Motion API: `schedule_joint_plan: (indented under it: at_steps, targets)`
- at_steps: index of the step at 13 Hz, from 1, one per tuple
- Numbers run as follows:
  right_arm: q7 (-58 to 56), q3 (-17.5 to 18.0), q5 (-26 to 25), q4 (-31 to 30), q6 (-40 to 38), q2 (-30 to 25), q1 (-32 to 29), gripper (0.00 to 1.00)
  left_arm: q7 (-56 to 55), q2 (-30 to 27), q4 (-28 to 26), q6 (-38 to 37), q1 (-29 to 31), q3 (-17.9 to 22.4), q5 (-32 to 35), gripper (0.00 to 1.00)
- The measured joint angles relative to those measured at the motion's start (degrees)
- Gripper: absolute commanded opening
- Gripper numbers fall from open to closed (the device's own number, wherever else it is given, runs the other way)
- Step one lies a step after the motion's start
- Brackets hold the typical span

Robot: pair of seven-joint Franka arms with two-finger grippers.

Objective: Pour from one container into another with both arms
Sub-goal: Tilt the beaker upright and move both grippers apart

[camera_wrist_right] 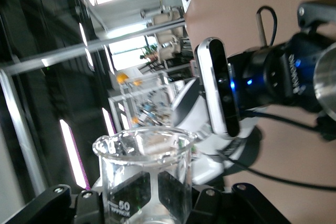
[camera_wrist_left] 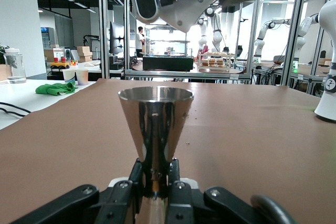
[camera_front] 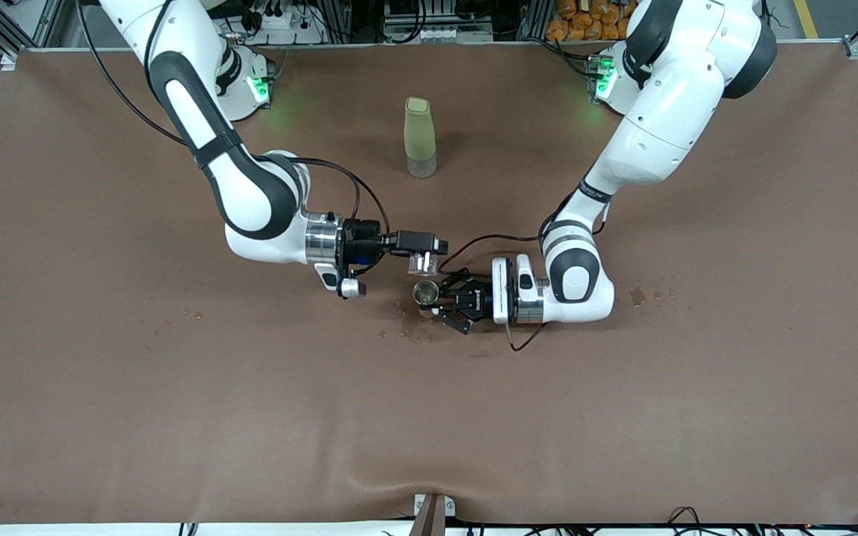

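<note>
The clear glass cup is tipped over on its side in my right gripper, which is shut on it just above the silver jigger. My left gripper is shut on the jigger's narrow waist and holds it upright, low over the table's middle. In the left wrist view the jigger rises from the left gripper, with the right gripper's underside overhead. In the right wrist view the glass cup, marked 50, sits in the right gripper, and the jigger's rim shows at the edge.
A tall pale-green bottle stands upright farther from the front camera than the grippers. Wet spots mark the brown table cover below the jigger, and more spots lie toward the left arm's end.
</note>
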Motion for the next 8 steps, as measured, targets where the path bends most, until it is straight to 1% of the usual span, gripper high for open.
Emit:
schedule_joint_plan:
  at_steps: [2, 4, 6, 8]
  targets:
    - [-6.7, -0.1, -4.5, 0.0, 1.6, 0.0, -0.1, 0.0, 0.0, 0.0, 0.0, -0.3, 0.5, 0.1, 1.1, 0.0]
    - [-15.3, -0.3, -6.4, 0.0, 4.4, 0.0, -0.2, 0.0, 0.0, -0.1, 0.0, -0.9, 2.2, 0.1, 4.7, 0.0]
    - [-23.4, -0.5, -7.0, 0.0, 5.8, 0.2, -0.4, 0.0, 0.0, -0.1, 0.0, -5.0, 4.9, 0.1, 7.2, 0.0]
    - [-29.8, -0.8, -10.2, 0.0, 6.7, 0.6, -1.3, 0.0, -0.2, -0.1, 0.0, -8.3, 7.8, 0.3, 11.1, 0.0]
